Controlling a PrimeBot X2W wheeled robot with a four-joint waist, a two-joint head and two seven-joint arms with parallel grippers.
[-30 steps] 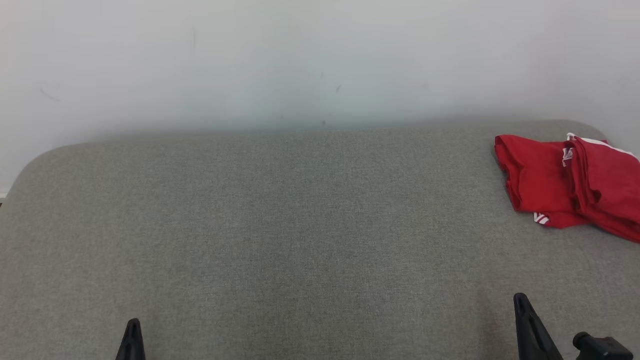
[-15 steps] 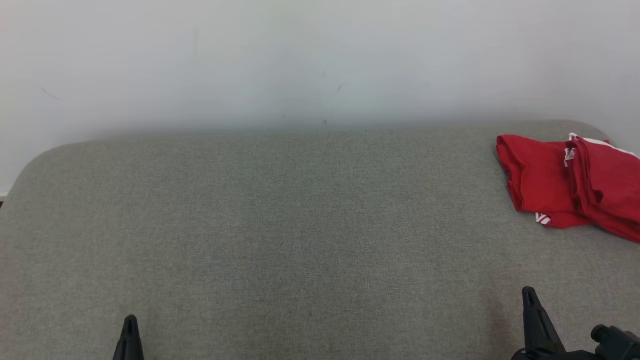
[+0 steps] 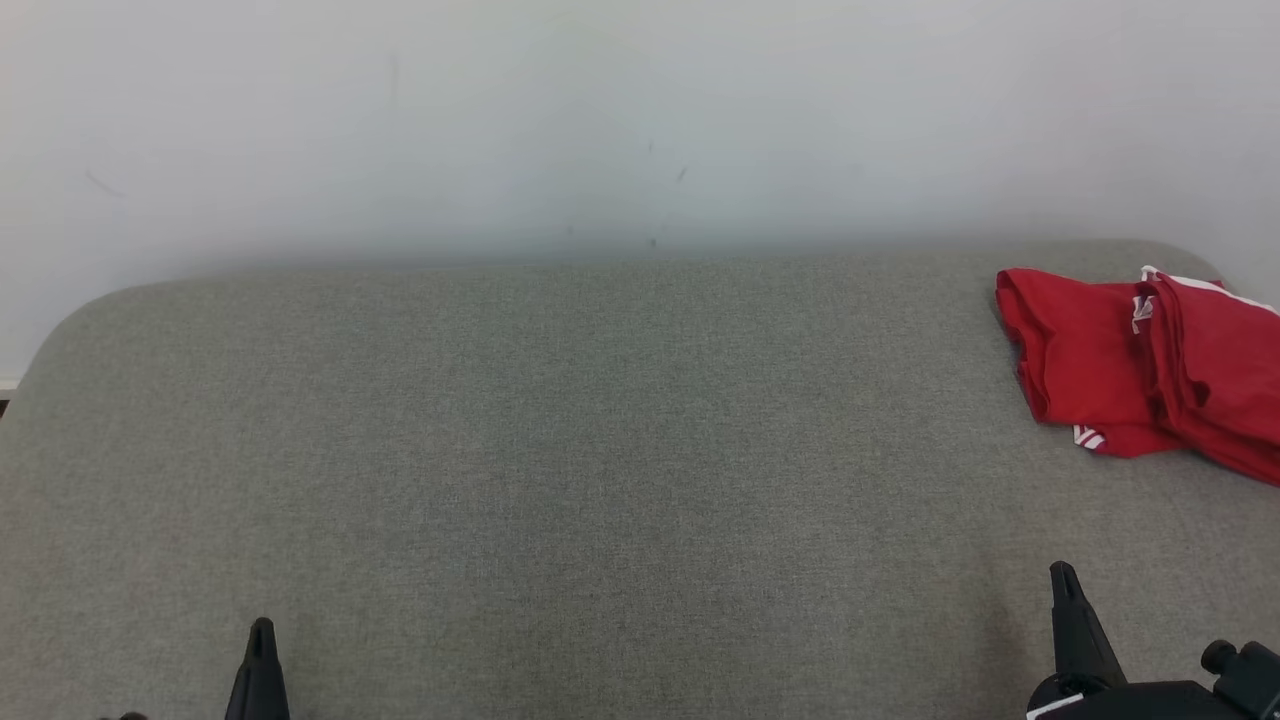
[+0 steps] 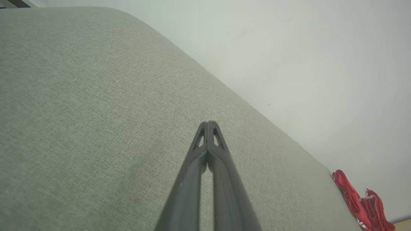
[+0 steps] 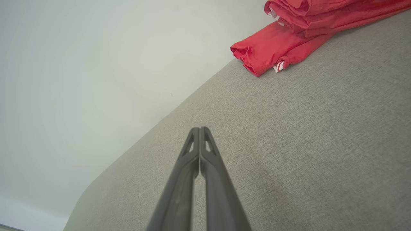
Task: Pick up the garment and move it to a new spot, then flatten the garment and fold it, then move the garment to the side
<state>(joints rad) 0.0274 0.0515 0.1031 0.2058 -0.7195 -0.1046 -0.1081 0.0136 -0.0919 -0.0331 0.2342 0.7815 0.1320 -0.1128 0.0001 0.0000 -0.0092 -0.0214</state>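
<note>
The garment (image 3: 1140, 365) is red with white trim and lies folded at the far right of the grey fabric surface (image 3: 600, 450), partly cut off by the head view's right edge. In the left wrist view the garment (image 4: 362, 205) is small and far away; in the right wrist view the garment (image 5: 289, 35) lies ahead at the upper right. My left gripper (image 3: 262, 630) sits at the lower left, shut and empty, as the left wrist view confirms (image 4: 208, 123). My right gripper (image 3: 1062, 572) is at the lower right, well short of the garment, also shut and empty (image 5: 199, 129).
A plain white wall (image 3: 600, 120) runs close behind the surface's back edge. The surface has rounded back corners at the left (image 3: 90, 310) and right. A strip of floor (image 4: 403, 223) shows past the garment.
Both fingertips have crept a little farther up the head view, the right one also drifting right. The garment lies where it was.
</note>
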